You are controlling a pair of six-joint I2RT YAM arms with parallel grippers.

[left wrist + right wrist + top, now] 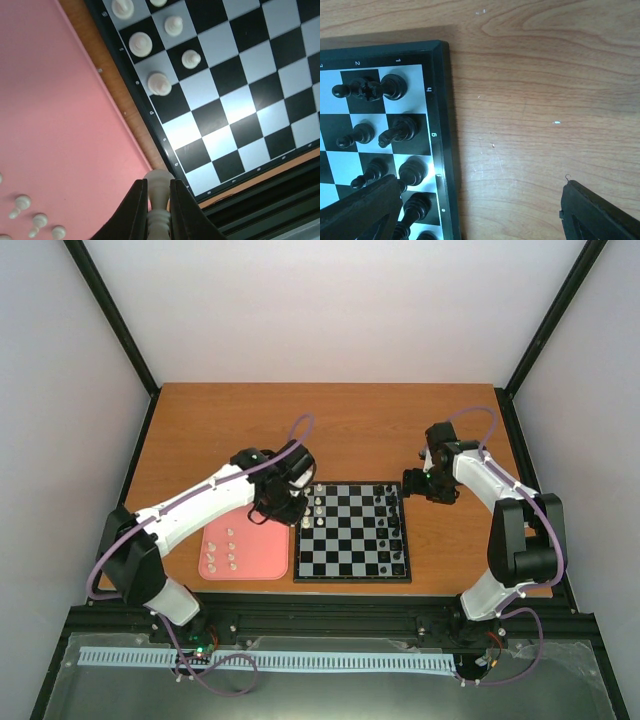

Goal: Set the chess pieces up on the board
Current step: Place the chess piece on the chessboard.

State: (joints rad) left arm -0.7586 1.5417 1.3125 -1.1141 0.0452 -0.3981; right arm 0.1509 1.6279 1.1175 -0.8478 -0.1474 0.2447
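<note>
Starting at your far left, the pink tray (262,570) lies on the wooden table (330,420), just beside the board (352,535), with a thin strip of wood showing between the two. A handful of loose white pieces (232,548) sit in the tray's front left part, and the left wrist view catches a few of them, small and cream-coloured, down in its corner. Now your left gripper (159,187): it's raised above the tray's right edge, close to the board's left border. Its jaws are clamped tight on one white piece (159,179), the round base poking out between the two dark fingers (135,210). Moving onto the board, you've got placed white pieces (159,82) standing upright on the two columns nearest the tray, bunched toward the far end. Five of them show clearly from the left wrist, each on its own square. Across on the right two columns the black pieces (393,530) are lined up, and the right wrist view has them standing along the marked border. Last, your right gripper (481,184) hovers by the board's far right corner, off to the side. Its jaws are spread wide with nothing held, one finger over the board's edge and the other out over the wood.
</note>
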